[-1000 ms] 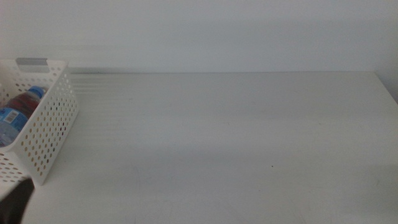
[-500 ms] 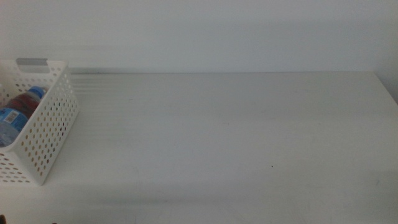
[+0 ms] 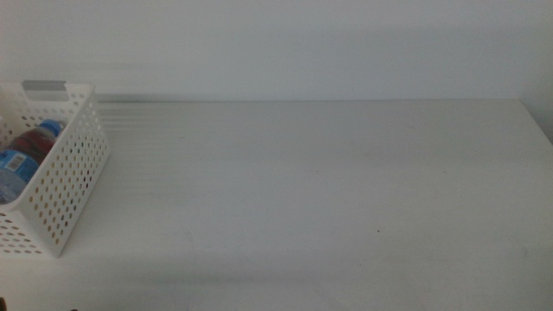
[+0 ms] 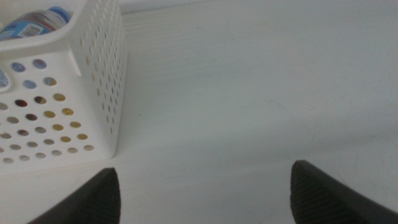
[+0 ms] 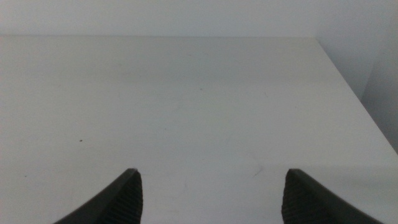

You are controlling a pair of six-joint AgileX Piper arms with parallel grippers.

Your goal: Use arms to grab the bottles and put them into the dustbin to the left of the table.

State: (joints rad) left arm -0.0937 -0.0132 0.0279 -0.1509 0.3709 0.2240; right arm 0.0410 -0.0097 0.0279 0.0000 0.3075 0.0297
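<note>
Bottles (image 3: 26, 151) lie inside the dustbin (image 3: 73, 173); nothing visibly left to grab. Left gripper (image 4: 202, 193) beside the dustbin and right gripper (image 5: 208, 196) well apart from it are both spread, empty. Best just park clear of the dustbin.

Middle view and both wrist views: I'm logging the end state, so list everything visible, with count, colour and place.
dustbin: one, white, perforated, at the table's left edge.
water bottle: one, clear with blue cap and label, lying in the dustbin.
red item: one, partly hidden in the dustbin beside the water bottle.
table: one, white.
left gripper: one, dark, open, over the table near the dustbin.
right gripper: one, dark, open, over bare table.
</note>
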